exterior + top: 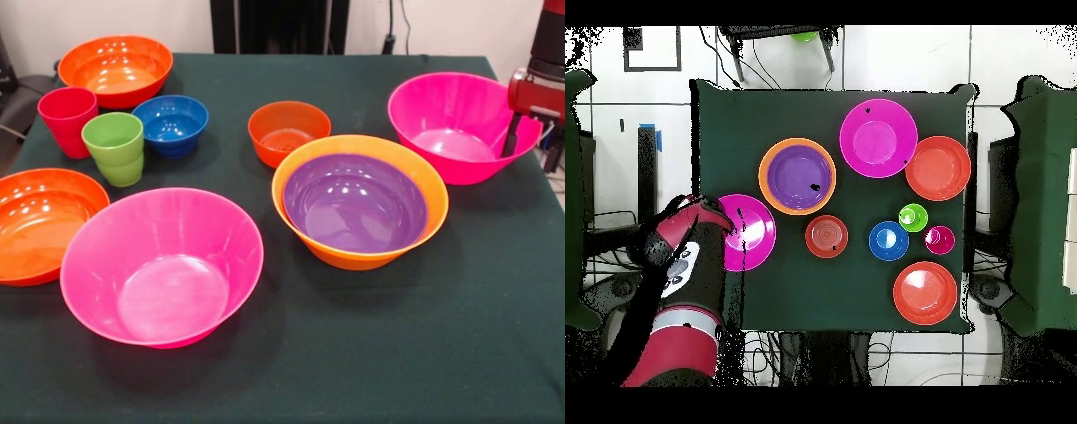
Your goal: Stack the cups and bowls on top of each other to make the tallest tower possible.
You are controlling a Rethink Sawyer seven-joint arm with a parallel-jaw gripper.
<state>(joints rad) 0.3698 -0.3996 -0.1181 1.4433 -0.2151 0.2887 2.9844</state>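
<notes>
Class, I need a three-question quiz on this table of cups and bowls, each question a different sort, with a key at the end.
1. True or false: the purple bowl sits inside the large orange bowl.
2. Which stands closer to the green cup: A) the red cup or B) the small orange bowl?
3. Fill in: the robot's hand is at the rim of a ____ bowl.

Key: 1 true; 2 A; 3 pink.

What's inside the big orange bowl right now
The purple bowl sits nested inside the large orange bowl, itself empty. It covers the orange bowl's floor, so anything beneath cannot be seen.
</notes>
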